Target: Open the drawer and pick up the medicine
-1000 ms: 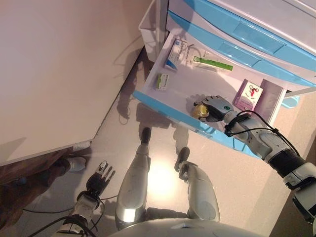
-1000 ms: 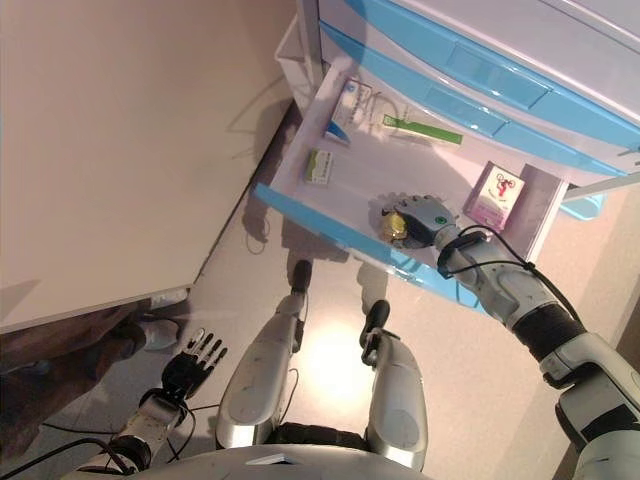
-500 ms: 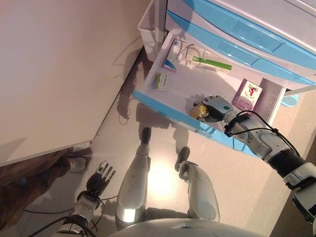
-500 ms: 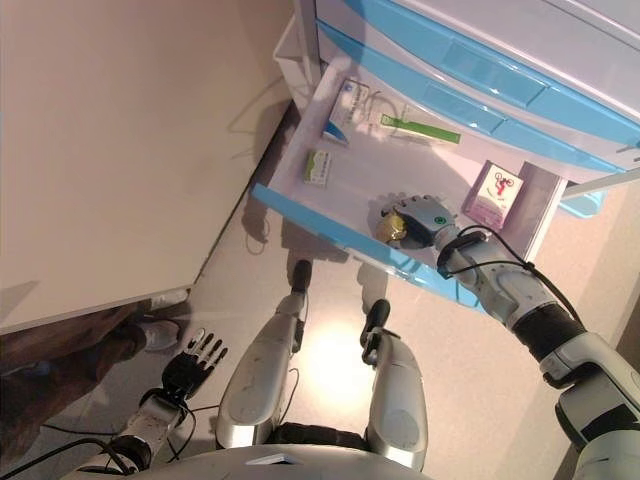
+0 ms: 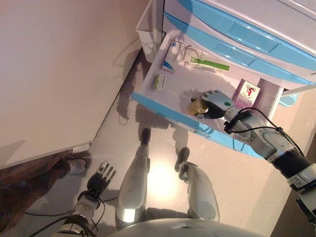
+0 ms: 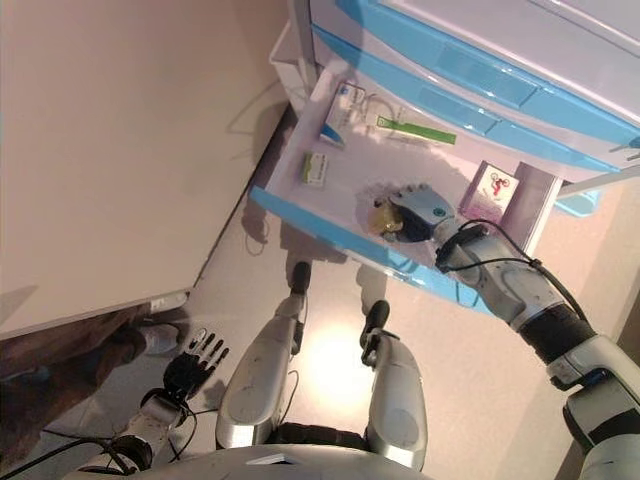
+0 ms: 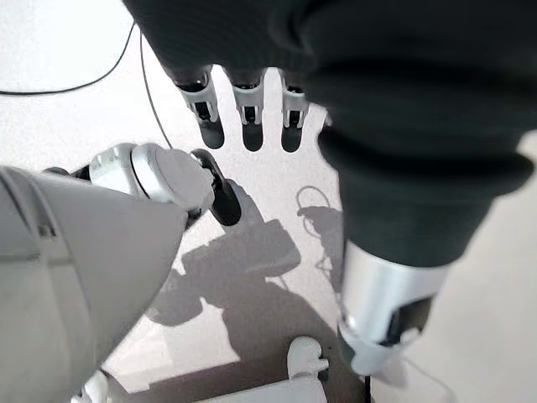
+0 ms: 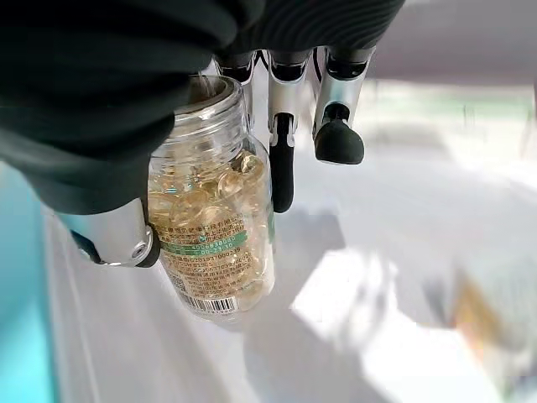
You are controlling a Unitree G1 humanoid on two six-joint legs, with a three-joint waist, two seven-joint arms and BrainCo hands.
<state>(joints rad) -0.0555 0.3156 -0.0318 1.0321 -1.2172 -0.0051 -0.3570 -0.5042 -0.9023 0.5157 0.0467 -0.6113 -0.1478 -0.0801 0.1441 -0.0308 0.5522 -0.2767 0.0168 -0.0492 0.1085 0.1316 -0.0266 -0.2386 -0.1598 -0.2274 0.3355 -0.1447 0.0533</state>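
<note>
The blue-fronted drawer (image 5: 158, 106) of the white cabinet stands pulled out. My right hand (image 5: 216, 102) is over its middle, shut on a clear medicine bottle (image 5: 197, 106) full of yellow capsules. In the right wrist view the bottle (image 8: 211, 227) hangs between my thumb (image 8: 117, 235) and fingers (image 8: 281, 159), lifted off the white drawer floor. My left hand (image 5: 100, 177) hangs low by the floor, fingers straight and holding nothing.
Other packs lie in the drawer: a small green-white box (image 5: 159, 82), a blue-white box (image 5: 174, 52), a green-striped tube box (image 5: 210, 63) and a pink box (image 5: 247, 93). Shut blue drawers (image 5: 247, 37) sit above. A white wall panel (image 5: 59, 69) stands to the left.
My right hand has risen and moved toward the drawer's back, carrying the capsule bottle off the drawer floor. The view has shifted slightly. The left hand stays put.
</note>
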